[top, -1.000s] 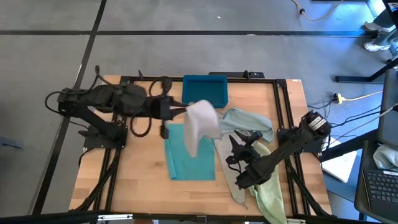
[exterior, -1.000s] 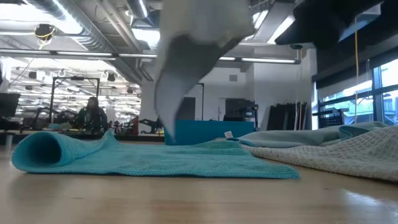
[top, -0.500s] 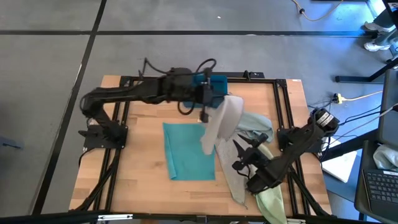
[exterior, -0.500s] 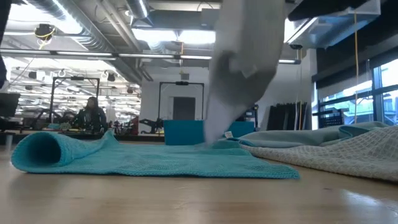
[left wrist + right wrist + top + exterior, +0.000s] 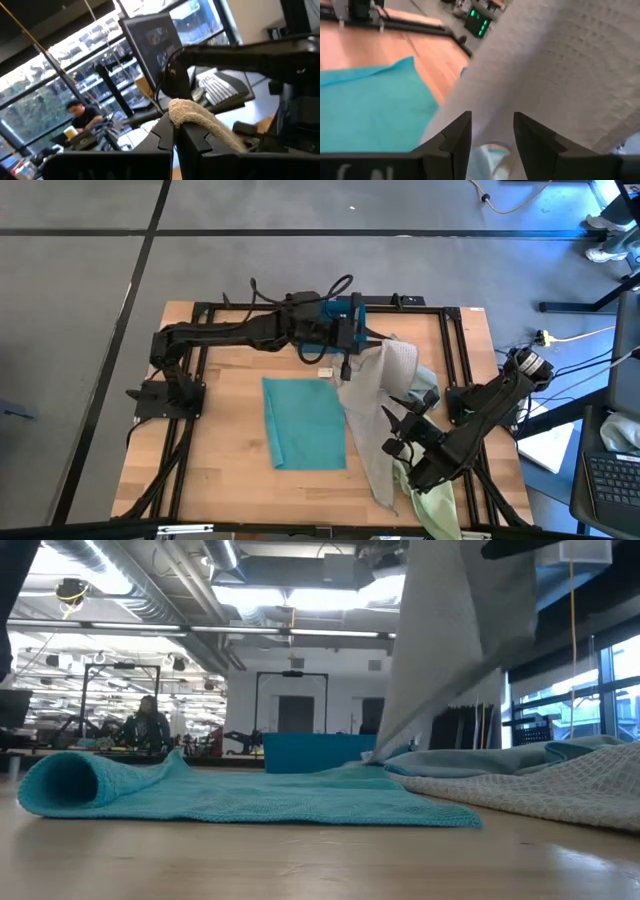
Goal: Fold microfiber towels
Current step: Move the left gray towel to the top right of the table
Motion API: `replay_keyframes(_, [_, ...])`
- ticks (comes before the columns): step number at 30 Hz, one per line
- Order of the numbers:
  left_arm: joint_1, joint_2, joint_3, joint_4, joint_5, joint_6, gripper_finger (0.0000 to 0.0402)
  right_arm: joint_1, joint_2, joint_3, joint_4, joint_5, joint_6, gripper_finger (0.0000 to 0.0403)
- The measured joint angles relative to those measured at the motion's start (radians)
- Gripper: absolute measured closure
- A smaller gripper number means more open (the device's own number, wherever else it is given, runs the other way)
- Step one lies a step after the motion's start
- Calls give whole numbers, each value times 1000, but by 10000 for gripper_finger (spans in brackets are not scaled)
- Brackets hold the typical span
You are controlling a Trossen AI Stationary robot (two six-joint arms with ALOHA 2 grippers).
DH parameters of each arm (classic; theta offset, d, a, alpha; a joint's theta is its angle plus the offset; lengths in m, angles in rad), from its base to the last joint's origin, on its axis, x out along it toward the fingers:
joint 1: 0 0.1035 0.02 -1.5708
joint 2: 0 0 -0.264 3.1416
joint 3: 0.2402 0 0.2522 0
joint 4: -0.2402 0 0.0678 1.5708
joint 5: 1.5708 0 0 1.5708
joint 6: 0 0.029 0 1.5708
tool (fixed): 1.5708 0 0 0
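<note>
My left gripper (image 5: pixel 358 348) reaches level across the far middle of the table and is shut on a pale grey-beige microfiber towel (image 5: pixel 378 372). The towel hangs slanting down from it (image 5: pixel 440 640) toward the pile at the right. A teal towel (image 5: pixel 305 420) lies flat at the table's middle, its near-left edge rolled (image 5: pixel 60 785). A second grey-beige towel (image 5: pixel 370 455), a pale blue one (image 5: pixel 418 383) and a pale green one (image 5: pixel 437 505) lie heaped at the right. My right gripper (image 5: pixel 402 432) hovers partly open over that heap, facing the hanging towel (image 5: pixel 555 65). My left gripper pinches a bunched bit of the grey-beige towel's top edge (image 5: pixel 189 112) between its two shut fingers (image 5: pixel 162 135). The fingers lie level and point toward the table's right. The cloth bulges past the fingertips and hangs slack below, its lower end down by the heap (image 5: pixel 385 745).
A teal-blue plastic bin (image 5: pixel 338 312) stands at the far middle, partly under my left arm. A black frame rail (image 5: pixel 450 350) runs along the table's right side. Bare wood shows at the near left (image 5: pixel 215 460). A person (image 5: pixel 148 725) sits far off in the room.
My left gripper has swung toward the table's right and far edge and sunk a little, turning level. The grey-beige towel went with it from above the teal towel to over the right-hand heap and now hangs drawn out. My right gripper has risen slightly.
</note>
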Motion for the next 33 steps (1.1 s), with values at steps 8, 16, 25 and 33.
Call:
replay_keyframes(8, [-3,85,-1,110,3,-23,401,0,0,-1,11,-12,-1,254])
replay_keyframes(16, [9,106,0,255,-2,-27,401,0,0,-1,12,-14,-6,254])
replay_keyframes(25, [1,105,-1,401,-3,-26,401,0,1,-1,12,-51,-6,254])
replay_keyframes(33, [3,104,-1,357,-40,-26,401,0,0,-1,17,-64,-4,254])
